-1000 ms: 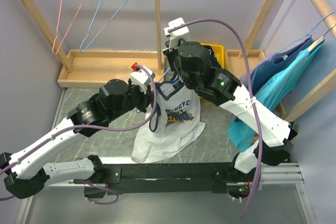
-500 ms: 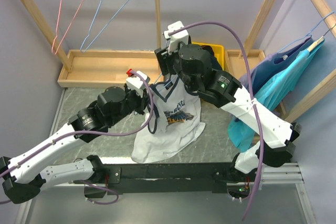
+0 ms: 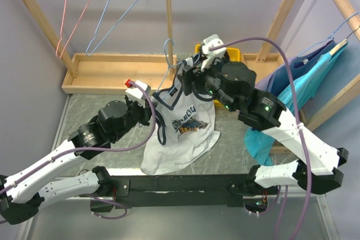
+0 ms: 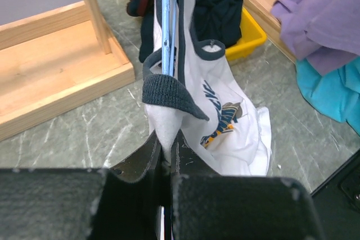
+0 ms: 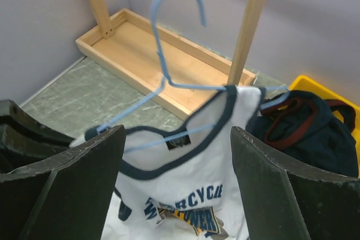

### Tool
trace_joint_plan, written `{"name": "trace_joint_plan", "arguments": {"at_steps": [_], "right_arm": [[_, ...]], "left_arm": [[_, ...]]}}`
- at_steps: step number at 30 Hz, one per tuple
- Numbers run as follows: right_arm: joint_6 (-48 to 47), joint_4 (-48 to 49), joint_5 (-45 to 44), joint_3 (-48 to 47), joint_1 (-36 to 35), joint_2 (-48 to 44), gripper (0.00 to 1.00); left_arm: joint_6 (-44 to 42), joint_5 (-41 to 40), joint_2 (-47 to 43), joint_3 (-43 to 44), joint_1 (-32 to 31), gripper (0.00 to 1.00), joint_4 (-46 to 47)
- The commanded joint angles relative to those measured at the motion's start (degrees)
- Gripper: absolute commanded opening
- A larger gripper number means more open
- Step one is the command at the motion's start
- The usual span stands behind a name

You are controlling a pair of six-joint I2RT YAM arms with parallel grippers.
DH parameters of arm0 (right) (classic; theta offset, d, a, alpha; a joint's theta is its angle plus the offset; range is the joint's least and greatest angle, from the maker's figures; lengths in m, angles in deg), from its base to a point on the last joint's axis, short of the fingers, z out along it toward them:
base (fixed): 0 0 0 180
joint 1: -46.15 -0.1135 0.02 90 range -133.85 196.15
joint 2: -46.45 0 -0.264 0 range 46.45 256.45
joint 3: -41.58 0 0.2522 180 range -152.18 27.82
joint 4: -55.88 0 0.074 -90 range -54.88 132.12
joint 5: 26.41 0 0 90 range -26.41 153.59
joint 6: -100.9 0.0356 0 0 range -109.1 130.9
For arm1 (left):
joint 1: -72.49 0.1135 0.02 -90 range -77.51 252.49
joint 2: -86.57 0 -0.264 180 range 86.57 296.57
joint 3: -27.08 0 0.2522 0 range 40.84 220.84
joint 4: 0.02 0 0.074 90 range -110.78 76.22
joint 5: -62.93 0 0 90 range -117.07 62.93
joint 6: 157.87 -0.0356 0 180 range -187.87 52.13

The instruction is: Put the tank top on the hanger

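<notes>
Hanger (image 5: 169, 54) now risen inside tank top (image 3: 183, 133); left gripper (image 4: 166, 158) clamped on strap, right gripper (image 5: 177, 178) backed off, spread apart; dressing nearly complete.

The tank top (image 5: 191, 195) carries printed chest lettering that reads partly as "RCYCLE" in the right wrist view. The smaller words on the graphic beneath are too blurred to read.

The white sleeveless cotton tank top (image 5: 194, 186) had navy trim and a blue-and-yellow chest print. The thin wire hanger (image 5: 169, 54) was light blue. The plastic bin (image 4: 250, 35) was yellow, holding a dark navy garment (image 4: 216, 4). The stone-look counter (image 4: 73, 133) was grey-green, veined white.
</notes>
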Motion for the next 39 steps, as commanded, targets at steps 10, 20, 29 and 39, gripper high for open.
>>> {"name": "trace_joint_plan", "arguments": {"at_steps": [10,20,29,39], "right_arm": [[3.42,-0.24,-6.73,0.42,-0.33,-6.67,0.84],[2.89,-2.71,-6.56,-4.68,-0.42,-3.94,0.83],[2.54,-1.84,-6.73,-4.95,-0.33,-2.27,0.83],[4.20,0.54,-7.17,3.92,-0.33,-4.73,0.83]], "left_arm": [[-2.09,-11.64,-1.54,18.03,0.14,0.01,-9.38],[-11.32,-14.55,4.00,42.12,0.14,0.01,-12.64],[-14.32,-14.55,7.78,49.71,0.14,0.01,-16.06],[-6.77,-14.20,0.58,30.47,0.14,0.01,-16.77]]}}
